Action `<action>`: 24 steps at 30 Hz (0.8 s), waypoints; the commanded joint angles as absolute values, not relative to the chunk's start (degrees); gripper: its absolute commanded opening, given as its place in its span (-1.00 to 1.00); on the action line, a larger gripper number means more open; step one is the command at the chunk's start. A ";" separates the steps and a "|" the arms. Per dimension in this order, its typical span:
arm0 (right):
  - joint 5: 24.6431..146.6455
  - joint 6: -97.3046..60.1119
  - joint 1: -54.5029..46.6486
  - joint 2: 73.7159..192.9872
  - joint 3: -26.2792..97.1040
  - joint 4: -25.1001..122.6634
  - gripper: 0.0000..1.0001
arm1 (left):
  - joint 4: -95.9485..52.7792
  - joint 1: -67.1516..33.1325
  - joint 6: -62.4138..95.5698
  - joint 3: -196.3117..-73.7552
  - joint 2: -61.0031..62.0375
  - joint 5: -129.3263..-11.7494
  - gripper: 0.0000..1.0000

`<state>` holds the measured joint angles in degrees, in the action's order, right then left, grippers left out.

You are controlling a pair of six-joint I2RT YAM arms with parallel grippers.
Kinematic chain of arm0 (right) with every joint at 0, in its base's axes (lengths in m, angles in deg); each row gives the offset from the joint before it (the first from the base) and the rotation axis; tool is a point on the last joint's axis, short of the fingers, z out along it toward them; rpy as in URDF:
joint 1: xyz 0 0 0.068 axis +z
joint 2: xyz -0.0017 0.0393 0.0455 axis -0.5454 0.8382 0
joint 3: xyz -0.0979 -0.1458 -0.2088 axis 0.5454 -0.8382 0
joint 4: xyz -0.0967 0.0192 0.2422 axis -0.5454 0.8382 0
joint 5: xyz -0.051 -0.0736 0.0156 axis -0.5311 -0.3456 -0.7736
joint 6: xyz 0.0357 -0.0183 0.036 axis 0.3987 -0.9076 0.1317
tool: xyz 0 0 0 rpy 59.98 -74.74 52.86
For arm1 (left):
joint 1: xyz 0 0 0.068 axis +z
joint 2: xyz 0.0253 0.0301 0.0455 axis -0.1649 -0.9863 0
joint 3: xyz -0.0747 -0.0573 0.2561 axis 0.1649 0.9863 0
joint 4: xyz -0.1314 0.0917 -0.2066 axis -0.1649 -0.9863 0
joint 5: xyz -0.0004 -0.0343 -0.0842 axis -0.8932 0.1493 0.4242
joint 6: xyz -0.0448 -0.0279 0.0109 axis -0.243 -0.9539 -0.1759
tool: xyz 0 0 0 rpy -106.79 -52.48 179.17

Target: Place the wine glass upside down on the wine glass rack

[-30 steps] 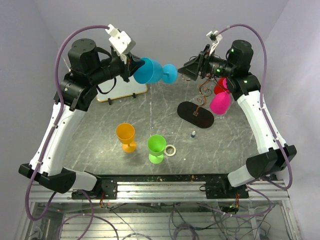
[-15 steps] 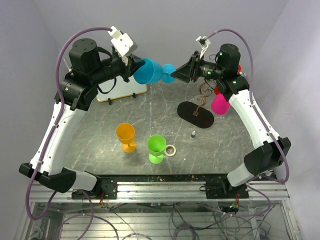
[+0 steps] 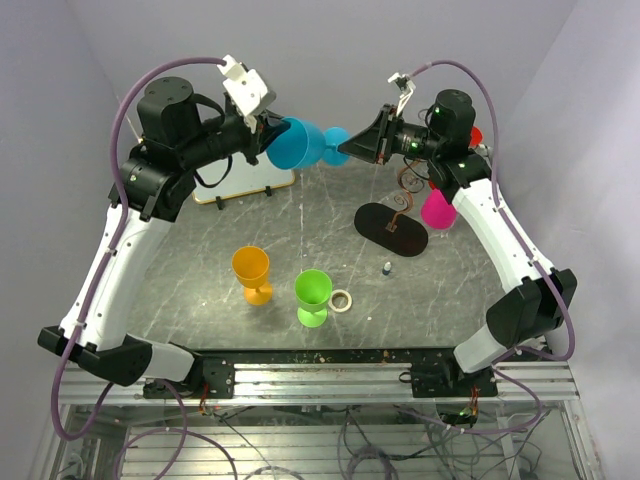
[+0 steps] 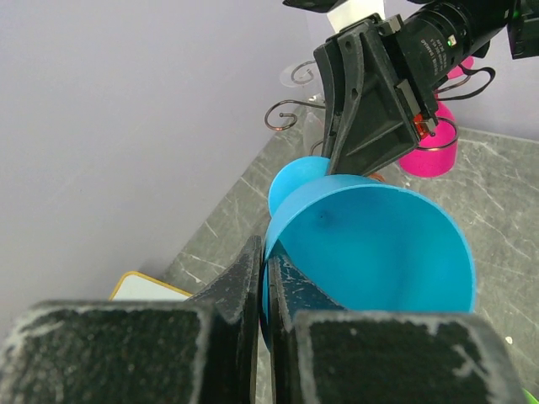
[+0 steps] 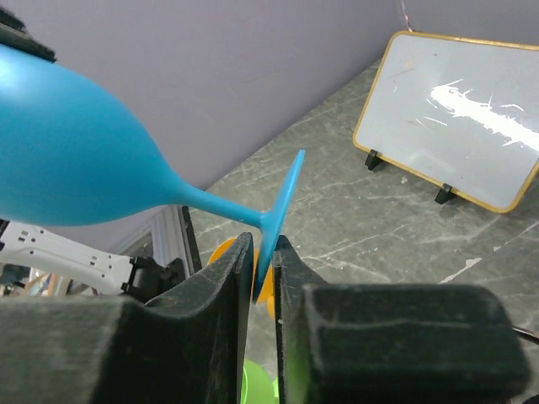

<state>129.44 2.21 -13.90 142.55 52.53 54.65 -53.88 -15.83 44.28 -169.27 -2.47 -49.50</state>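
Note:
The blue wine glass is held on its side in the air between both arms, over the back of the table. My left gripper is shut on its bowl rim, one finger inside and one outside. My right gripper is shut on the edge of its round foot, with the thin disc between the two fingers. The wine glass rack, dark wire with curled hooks on a black oval base, stands just below and to the right. A pink glass hangs on it upside down.
A red glass shows behind the right arm. An orange glass and a green glass stand upright at the front middle, beside a tape roll. A small whiteboard stands at the back left. A small dark object lies near the rack base.
My right gripper has moved a little left onto the blue glass's foot and now has it between its fingers. The left arm and the glass have stayed still.

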 commanded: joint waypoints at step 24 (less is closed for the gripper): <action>115.26 -17.43 -16.62 140.99 63.68 66.97 -1.00 | -60.16 -14.23 57.30 -162.86 5.37 -49.69 0.23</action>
